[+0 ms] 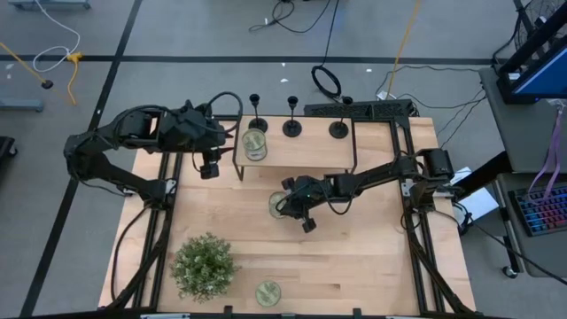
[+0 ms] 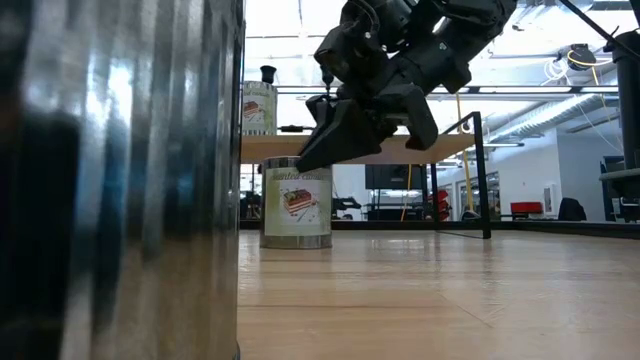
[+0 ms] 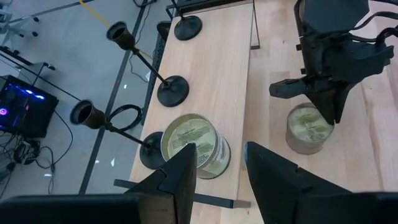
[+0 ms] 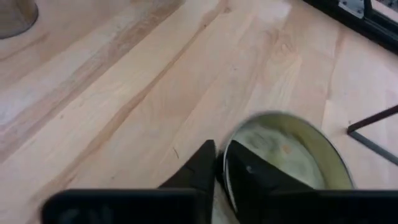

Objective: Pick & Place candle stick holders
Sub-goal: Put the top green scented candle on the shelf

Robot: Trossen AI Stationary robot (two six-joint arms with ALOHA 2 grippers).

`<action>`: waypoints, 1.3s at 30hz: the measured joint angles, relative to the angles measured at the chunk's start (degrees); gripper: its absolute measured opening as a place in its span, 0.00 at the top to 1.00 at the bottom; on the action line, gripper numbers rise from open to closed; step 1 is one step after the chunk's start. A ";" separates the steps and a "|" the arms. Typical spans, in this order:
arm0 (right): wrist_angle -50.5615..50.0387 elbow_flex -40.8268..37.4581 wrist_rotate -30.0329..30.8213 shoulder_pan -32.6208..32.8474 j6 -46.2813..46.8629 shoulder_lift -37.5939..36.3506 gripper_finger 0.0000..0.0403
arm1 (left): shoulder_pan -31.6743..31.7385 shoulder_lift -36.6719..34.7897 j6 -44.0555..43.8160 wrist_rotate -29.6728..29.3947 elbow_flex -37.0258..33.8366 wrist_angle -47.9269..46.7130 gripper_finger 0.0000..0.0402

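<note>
Spreading across the scene is a light wooden table (image 1: pixel 354 266) with a black metal frame, seen from above. A raised wooden shelf (image 1: pixel 301 151) on thin black legs stands at its far side. A bushy green plant (image 1: pixel 205 264) sits near the front left corner.

The left arm reaches in from the left, and the left gripper (image 1: pixel 209 166) hovers by the shelf's left end with its fingers (image 3: pixel 180 177) apart and holding nothing. The right arm stretches in from the right, and the right gripper (image 1: pixel 297 213) sits low at the middle of the table, its fingers (image 4: pixel 202 168) close together and pinching the rim of an open round tin (image 1: pixel 282 204).

A second tin (image 1: pixel 254 144) stands on the left part of the shelf, just beyond the left gripper. A third tin (image 1: pixel 267 293) sits at the front edge, right of the plant.

Three small black candle holders (image 1: pixel 292 127) stand upright in a row along the shelf's far edge, spaced apart, each with a round base, thin stem and small cup. Neither gripper touches them.
</note>
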 joint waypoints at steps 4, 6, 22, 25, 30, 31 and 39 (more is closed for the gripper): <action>-0.29 -0.07 -0.33 0.11 1.68 0.09 0.98 | 0.00 0.00 0.00 0.00 0.00 0.00 0.64; -0.38 -0.11 -0.42 0.09 2.19 0.08 0.97 | 0.00 0.00 0.00 0.00 0.00 0.01 0.64; -17.75 2.82 8.64 5.09 12.14 -18.81 0.99 | 0.00 0.04 0.20 0.02 0.00 0.56 0.64; -22.82 5.82 14.44 4.32 11.44 -23.02 0.99 | 0.00 0.07 0.38 0.00 0.00 0.70 0.64; -33.22 9.41 17.00 -0.39 11.45 -27.12 0.99 | 0.00 0.07 0.44 0.02 0.00 1.01 0.64; -35.51 9.73 16.97 -1.63 12.08 -27.92 0.99 | 0.00 0.07 0.29 0.02 0.00 1.01 0.64; -50.61 9.86 16.85 -9.72 15.17 -34.27 0.99 | 0.00 0.07 0.44 0.09 0.00 0.85 0.64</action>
